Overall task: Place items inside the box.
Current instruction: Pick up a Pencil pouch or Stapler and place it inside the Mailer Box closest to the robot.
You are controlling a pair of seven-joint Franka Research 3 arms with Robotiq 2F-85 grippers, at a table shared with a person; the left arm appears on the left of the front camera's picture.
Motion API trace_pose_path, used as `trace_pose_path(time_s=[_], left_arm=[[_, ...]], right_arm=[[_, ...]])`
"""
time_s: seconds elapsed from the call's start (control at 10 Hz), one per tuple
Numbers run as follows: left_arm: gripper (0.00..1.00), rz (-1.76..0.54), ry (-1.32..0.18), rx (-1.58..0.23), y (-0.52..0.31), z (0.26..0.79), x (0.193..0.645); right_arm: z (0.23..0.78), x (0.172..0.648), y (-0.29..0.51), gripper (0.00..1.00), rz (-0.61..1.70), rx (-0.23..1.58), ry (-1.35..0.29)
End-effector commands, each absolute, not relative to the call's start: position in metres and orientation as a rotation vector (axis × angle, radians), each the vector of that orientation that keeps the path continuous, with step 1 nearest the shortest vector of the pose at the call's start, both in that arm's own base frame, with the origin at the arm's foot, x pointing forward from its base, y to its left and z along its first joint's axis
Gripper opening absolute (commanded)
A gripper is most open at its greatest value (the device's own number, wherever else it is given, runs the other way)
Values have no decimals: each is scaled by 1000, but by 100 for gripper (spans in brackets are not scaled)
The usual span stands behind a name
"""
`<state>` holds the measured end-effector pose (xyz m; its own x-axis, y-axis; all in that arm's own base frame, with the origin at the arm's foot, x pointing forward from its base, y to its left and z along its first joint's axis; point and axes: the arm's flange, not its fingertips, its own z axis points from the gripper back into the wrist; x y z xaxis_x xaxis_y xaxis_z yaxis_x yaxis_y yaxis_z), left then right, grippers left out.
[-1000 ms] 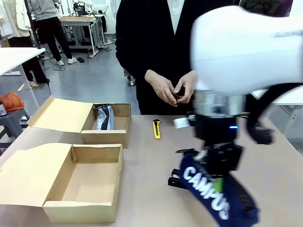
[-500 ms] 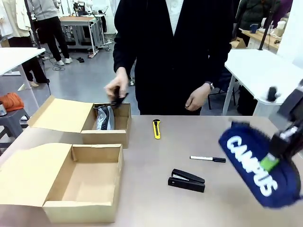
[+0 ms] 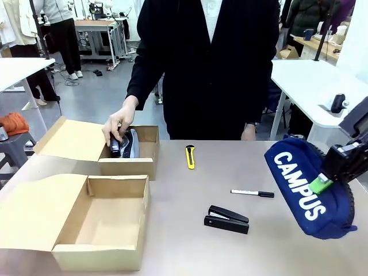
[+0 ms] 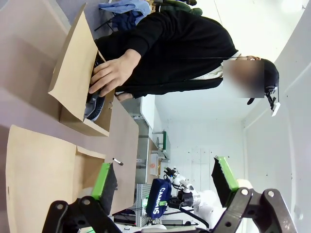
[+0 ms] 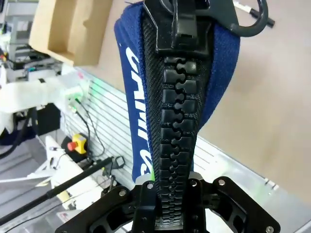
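Note:
My right gripper [image 3: 325,184] is shut on the navy blue zip pouch [image 3: 305,192], printed CAMPUS, and holds it tilted above the table's right side. In the right wrist view the pouch's black zip [image 5: 172,121] runs up from my right gripper [image 5: 170,187]. A black stapler [image 3: 226,219], a marker pen [image 3: 252,193] and a yellow utility knife [image 3: 190,156] lie on the table. The near open box [image 3: 100,227] is empty. A grey and black shoe lies in the far box [image 3: 135,164], where a person's hand [image 3: 118,129] presses a small black item. My left gripper [image 4: 163,172] is open in the air.
The person stands at the far side behind the knife. Both boxes have flaps [image 3: 72,138] spread to the left. A white table [image 3: 313,86] stands at the back right. In the left wrist view the far box [image 4: 73,77] and the person's hand [image 4: 112,73] lie sideways.
My right arm has swung from the table's middle to the right, carrying the navy pouch off the stapler and pen. The person's hand has moved a black item into the far box.

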<state>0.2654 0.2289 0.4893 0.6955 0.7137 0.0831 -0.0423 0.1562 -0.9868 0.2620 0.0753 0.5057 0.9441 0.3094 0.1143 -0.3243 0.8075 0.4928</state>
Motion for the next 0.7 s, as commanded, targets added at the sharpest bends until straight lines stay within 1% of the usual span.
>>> trace_pose_path(time_s=[0.0,0.1,0.2,0.3,0.4,0.6], left_arm=[[100,578,-652,-1330,228,491,265],[100,578,-652,-1330,228,491,265],[100,578,-652,-1330,228,491,265],[100,578,-652,-1330,228,491,265],[100,578,-652,-1330,228,491,265],[100,578,-652,-1330,228,491,265]], right_arm=[[515,269,94,7,237,588,-51],[526,269,130,7,235,684,-50],[539,280,187,7,166,801,39],[544,289,240,7,169,823,120],[543,299,292,7,171,809,155],[533,318,402,7,161,763,90]])
